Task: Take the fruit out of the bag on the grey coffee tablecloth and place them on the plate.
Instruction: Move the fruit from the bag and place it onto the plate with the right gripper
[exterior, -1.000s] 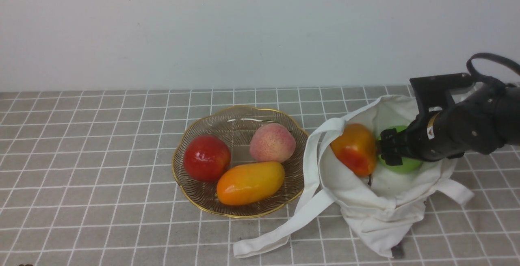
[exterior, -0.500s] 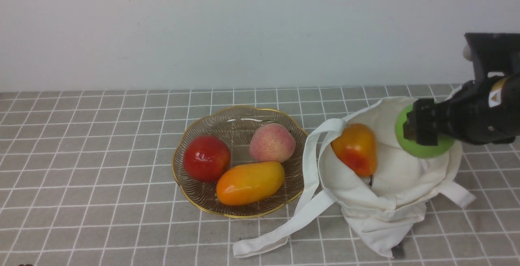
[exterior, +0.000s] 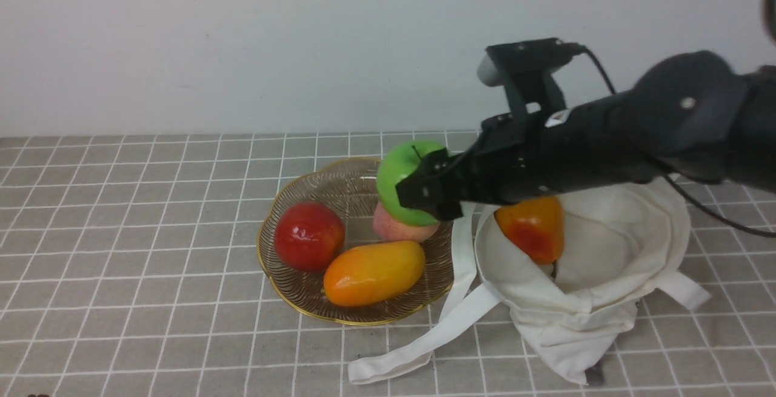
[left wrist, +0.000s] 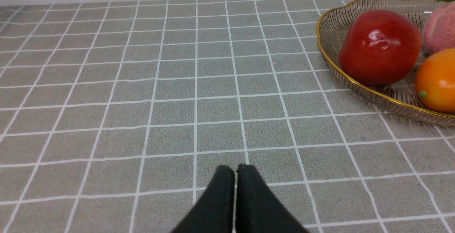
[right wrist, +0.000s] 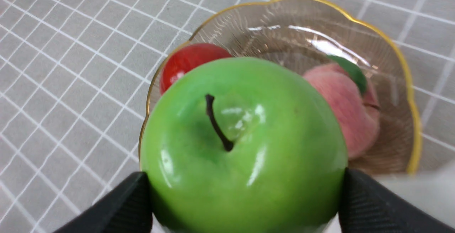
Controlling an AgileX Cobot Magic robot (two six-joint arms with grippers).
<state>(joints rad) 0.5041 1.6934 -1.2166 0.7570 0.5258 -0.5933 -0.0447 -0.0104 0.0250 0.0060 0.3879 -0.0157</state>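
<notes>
The green apple (right wrist: 245,144) is held between the fingers of the right claw (right wrist: 245,190), which are spread to its width. Beneath the claw, partly hidden by the apple, a pink peach (exterior: 403,227) is seen in the glass plate (exterior: 357,194). To the claw's right, the stubby orange-yellow fruit (exterior: 533,230) is cradled in the white bag (exterior: 597,239). The left claw (left wrist: 234,170) is shut.

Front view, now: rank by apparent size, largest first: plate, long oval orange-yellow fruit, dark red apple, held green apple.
1. Plate
2. Long oval fruit
Unranked below the plate: dark red apple, green apple; the latter is raised and partly covered.
</notes>
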